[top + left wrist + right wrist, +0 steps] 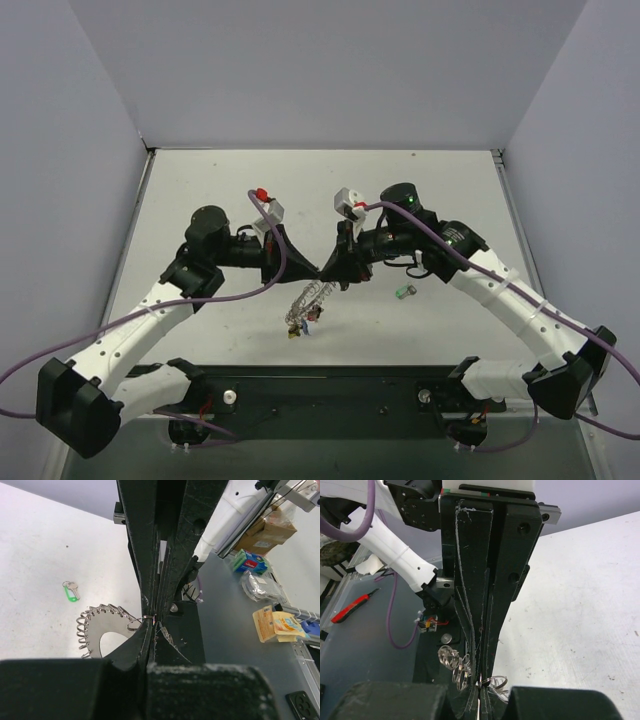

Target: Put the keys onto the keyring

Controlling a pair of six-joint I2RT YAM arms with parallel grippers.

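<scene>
My left gripper (317,271) and right gripper (329,276) meet tip to tip above the middle of the table, both shut on the keyring (309,298). The keyring hangs below them, with a few keys with coloured heads (300,326) dangling at its low end. In the left wrist view my fingertips (148,630) pinch one wire loop, and the looped ring (97,630) spreads to the left. In the right wrist view my gripper (481,684) pinches between silver loops (456,666). A green-headed key (404,292) lies alone on the table; it also shows in the left wrist view (71,591).
White walls close the table on three sides. The black base bar (330,385) runs along the near edge. Beyond the table edge lie boxes and packets (272,622) and a red-handled tool (350,607).
</scene>
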